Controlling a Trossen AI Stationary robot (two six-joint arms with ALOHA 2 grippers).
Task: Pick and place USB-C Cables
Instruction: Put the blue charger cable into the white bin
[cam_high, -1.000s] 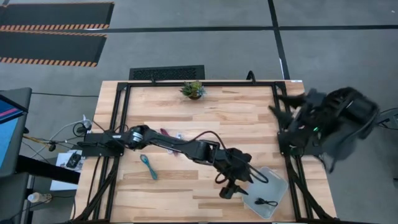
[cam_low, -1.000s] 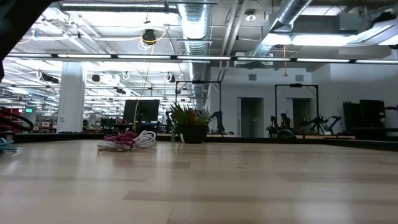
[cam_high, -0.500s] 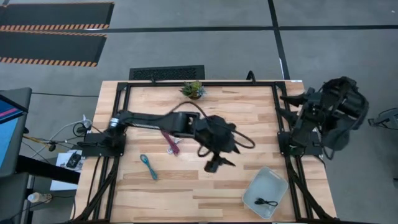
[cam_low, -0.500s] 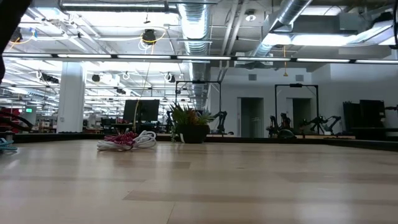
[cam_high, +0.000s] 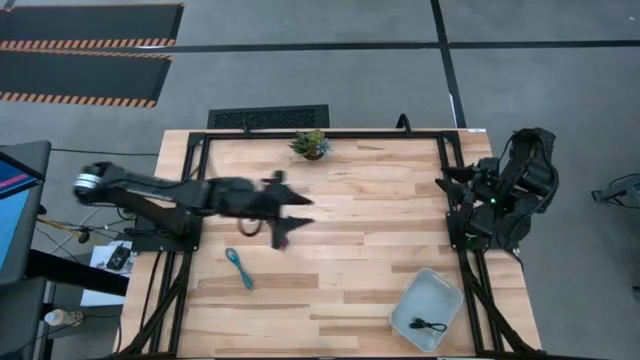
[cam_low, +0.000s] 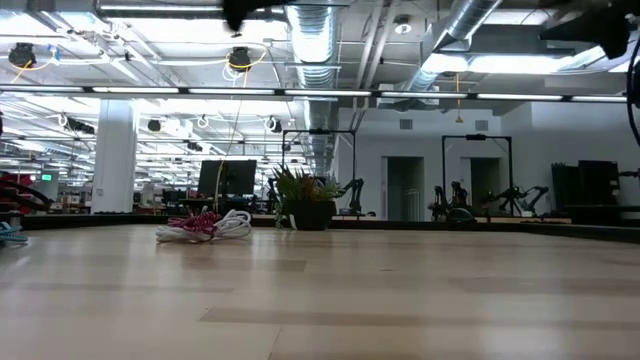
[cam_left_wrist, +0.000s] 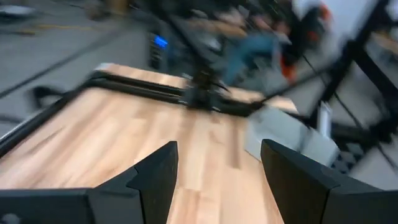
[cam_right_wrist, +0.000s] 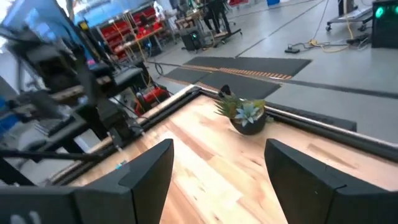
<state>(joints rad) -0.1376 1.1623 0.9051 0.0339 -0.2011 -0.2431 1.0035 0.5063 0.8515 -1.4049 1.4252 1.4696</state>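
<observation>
Cables lie in three spots around the left arm's fingers, which hover spread apart and empty over the left half of the wooden surface; the left wrist view shows the two dark fingers parted with bare wood between them. Just beside those fingers, partly under them from above, sit the maroon cable and the white cable, which the low view shows bundled together and touching, the maroon one on the near side. Nearer the front edge and to the left lies the teal cable, on its own, apart from the pair. Well away from the left fingers, at the front right corner, a clear plastic tray holds the black cable, resting loose on its floor. At the far edge of the surface stands a small potted plant, also seen in the low view behind the maroon and white bundle. The right arm's fingers are likewise spread wide and hold nothing; that arm is folded up at the right edge of the surface, off the wood, its camera looking across toward the plant.
</observation>
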